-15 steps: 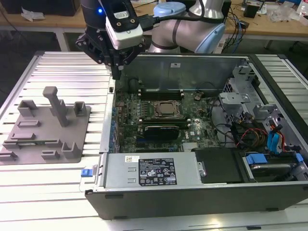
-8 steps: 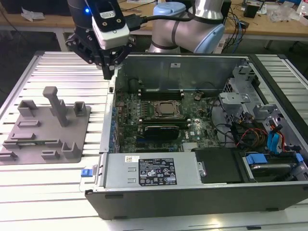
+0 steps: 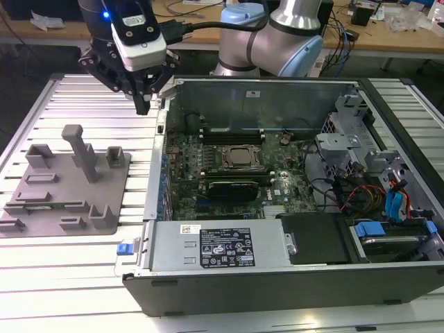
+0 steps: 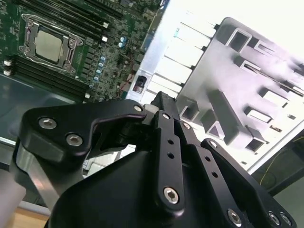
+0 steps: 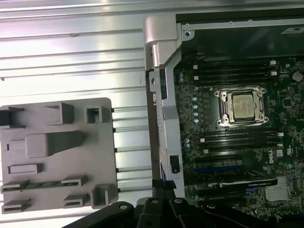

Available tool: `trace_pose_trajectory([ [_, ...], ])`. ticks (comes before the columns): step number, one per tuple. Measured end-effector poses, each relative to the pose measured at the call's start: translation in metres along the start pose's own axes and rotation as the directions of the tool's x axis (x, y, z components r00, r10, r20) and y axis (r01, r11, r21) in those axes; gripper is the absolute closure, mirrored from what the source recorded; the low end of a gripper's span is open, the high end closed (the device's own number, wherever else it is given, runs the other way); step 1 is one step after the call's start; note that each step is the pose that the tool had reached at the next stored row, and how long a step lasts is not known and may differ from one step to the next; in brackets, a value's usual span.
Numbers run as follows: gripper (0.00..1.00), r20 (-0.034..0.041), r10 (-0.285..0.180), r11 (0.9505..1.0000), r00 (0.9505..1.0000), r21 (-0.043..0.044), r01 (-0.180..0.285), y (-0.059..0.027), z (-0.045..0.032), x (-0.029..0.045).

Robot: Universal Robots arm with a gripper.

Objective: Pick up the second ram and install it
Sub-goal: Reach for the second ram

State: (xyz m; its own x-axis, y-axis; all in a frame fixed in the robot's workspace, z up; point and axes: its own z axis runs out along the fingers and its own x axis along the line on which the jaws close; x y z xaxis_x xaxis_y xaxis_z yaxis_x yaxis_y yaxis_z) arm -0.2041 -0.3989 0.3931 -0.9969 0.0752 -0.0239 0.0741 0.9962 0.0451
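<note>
The second ram [image 5: 43, 184], a thin green board stick, sits edgewise in the grey slotted tray [image 3: 41, 222] on the ribbed white table [image 3: 76, 270], while the black gripper [image 3: 143, 107] hangs clenched and empty.

- We see the arm [image 3: 291, 31] coming in from the back of the exterior view: silver tubes w/ blue joint caps, bent over toward that view's left.
- Our gripper [image 3: 143, 104] sits upper left in that view, pointing approx. straight down.
- We read the fingers [image 4: 167, 142] as pressed together at the tips in both wrist views, black linkages splayed wide behind them.
</note>
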Motion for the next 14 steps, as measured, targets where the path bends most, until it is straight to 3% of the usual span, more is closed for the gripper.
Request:
trace_pose_trajectory([
  [5, 0.92, 0.0000, 0.000, 1.0000, 1.0000, 0.0000, 0.000, -0.0013, -0.0005, 0.0170],
  [9, 0.92, 0.0000, 0.000, 1.0000, 1.0000, 0.0000, 0.000, -0.0017, -0.0006, 0.0228],
  [14, 0.92, 0.0000, 0.000, 1.0000, 1.0000, 0.0001, 0.000, -0.0028, -0.0010, 0.0380],
])
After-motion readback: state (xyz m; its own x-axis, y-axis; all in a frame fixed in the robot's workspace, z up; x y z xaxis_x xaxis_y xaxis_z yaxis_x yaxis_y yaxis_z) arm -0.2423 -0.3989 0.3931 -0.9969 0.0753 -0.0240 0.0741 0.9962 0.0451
